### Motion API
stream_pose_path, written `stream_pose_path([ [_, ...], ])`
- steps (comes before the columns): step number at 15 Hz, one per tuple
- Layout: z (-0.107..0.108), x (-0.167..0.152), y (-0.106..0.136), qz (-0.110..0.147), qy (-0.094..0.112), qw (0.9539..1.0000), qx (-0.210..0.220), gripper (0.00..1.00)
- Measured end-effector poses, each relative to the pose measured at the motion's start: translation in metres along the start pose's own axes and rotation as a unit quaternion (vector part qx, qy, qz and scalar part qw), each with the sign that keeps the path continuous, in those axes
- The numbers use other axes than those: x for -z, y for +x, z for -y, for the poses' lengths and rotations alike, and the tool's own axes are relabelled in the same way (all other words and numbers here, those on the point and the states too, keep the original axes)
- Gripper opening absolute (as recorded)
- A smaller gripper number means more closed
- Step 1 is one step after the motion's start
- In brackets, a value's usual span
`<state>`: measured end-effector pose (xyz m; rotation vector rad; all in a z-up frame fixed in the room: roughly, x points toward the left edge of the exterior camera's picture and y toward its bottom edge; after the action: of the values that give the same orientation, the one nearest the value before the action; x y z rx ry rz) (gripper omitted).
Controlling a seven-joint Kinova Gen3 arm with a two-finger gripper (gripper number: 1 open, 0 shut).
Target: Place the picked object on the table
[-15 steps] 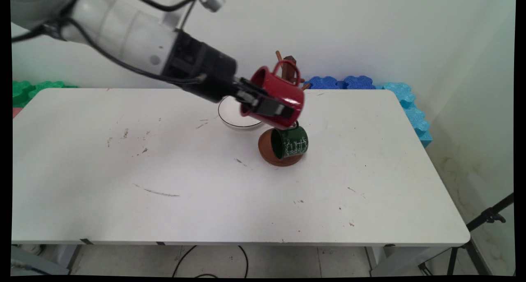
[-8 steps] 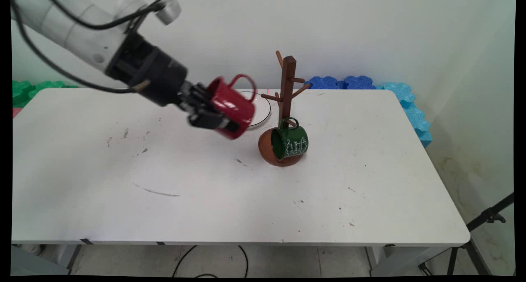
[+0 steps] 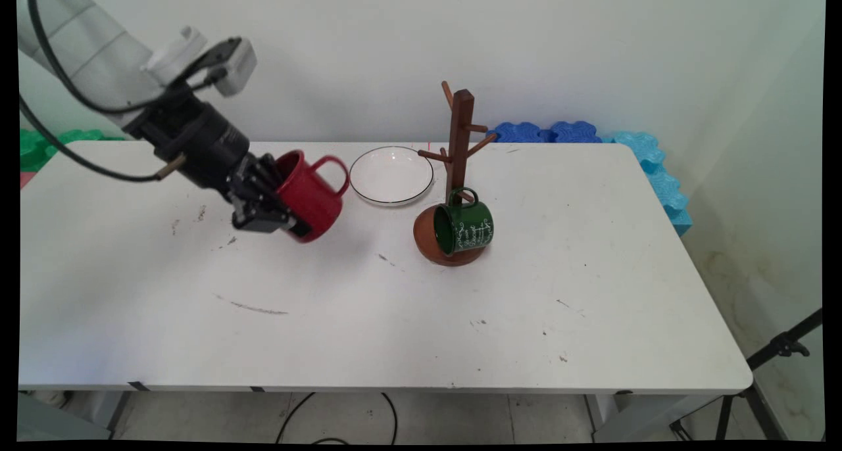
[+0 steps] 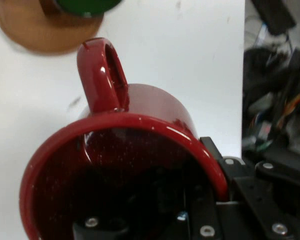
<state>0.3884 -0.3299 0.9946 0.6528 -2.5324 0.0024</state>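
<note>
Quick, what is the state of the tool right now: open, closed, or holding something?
Tool: closed on the red mug, gripping its rim, and holding it tilted above the table.

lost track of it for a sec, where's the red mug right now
The red mug is held tilted in the gripper above the table, left of centre in the main view, left of the glass plate and the mug tree.

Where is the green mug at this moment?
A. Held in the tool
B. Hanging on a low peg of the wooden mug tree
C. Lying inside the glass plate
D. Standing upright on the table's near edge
B: the green mug hangs by its handle from a low peg of the mug tree, while the tool grips the red mug.
</note>
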Motion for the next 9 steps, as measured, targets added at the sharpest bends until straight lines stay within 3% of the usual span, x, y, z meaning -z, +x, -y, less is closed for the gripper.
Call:
stream_pose_path([
  [9, 0.009, -0.046, -0.031, 0.095, -0.001, 0.9946, -0.042, 0.0],
])
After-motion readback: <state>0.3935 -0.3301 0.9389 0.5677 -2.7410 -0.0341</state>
